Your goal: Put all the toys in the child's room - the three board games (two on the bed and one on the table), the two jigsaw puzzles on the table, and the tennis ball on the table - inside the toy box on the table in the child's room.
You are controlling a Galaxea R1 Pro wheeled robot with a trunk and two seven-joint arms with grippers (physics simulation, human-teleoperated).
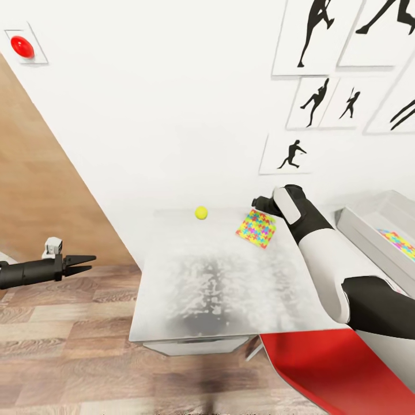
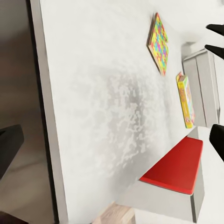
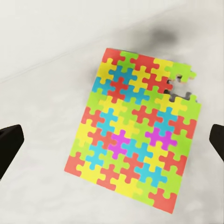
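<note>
Flat on the white table (image 1: 219, 288) lies one jigsaw puzzle (image 1: 256, 229), multicolour, near the far edge; in the right wrist view the puzzle (image 3: 140, 140) sits between the two dark fingertips (image 3: 9, 147), which stand wide apart and touch nothing (one corner piece looks slightly loose). Right gripper (image 1: 260, 203) hovers just over the puzzle's far side, spread and holding nothing.

Tennis ball (image 1: 200, 212) rests on the table, near the wall, apart from the puzzle to its left.

Toy box (image 1: 369, 230), light grey, stands at the right end of the table; a second puzzle (image 1: 399, 242) lies inside it. In the left wrist view a yellow-edged flat box (image 2: 185, 100) shows just beside the puzzle (image 2: 159, 43), toward the grey tray.

Left gripper (image 1: 80, 264) hangs off the table's left side, above the wood floor (image 1: 69, 357), fingers wide apart, empty.

Red chair seat (image 1: 323, 363) tucked by the table's near right corner. Black silhouette pictures (image 1: 314, 34) on the wall; a red button (image 1: 22, 46) high at left.
</note>
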